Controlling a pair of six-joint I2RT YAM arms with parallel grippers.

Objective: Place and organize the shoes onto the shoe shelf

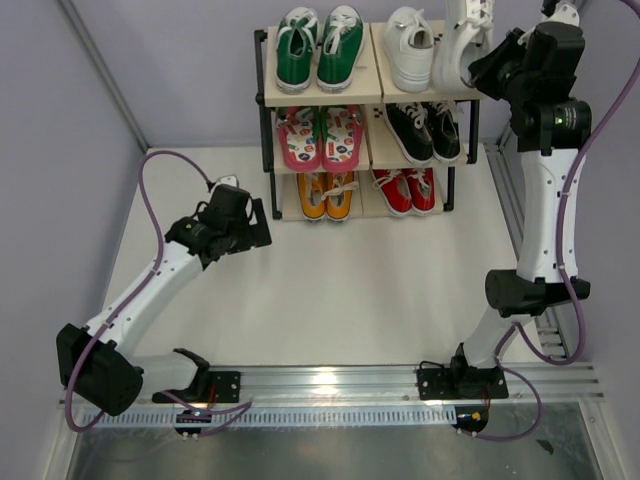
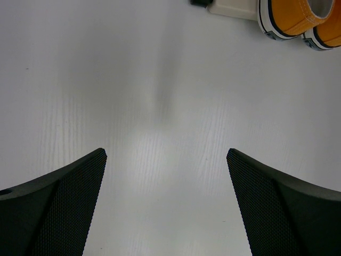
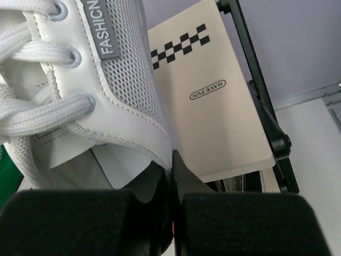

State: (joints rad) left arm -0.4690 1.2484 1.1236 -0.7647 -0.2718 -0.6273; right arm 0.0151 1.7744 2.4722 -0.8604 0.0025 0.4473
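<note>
White sneaker in R end effector

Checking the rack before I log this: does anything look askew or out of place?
One white sneaker hangs tilted above the top board, pinched in the right hand, not flat beside its mate. Nothing else stands out.

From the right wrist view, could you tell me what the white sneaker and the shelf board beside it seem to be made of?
White sneaker: open-weave mesh side panel, its holes visible, with smooth leather-like stitched trim, possibly synthetic; woven fabric laces. Shelf board: probably matte beige laminate or coated board, flat and smooth with printed checkers; core unseen.
</note>
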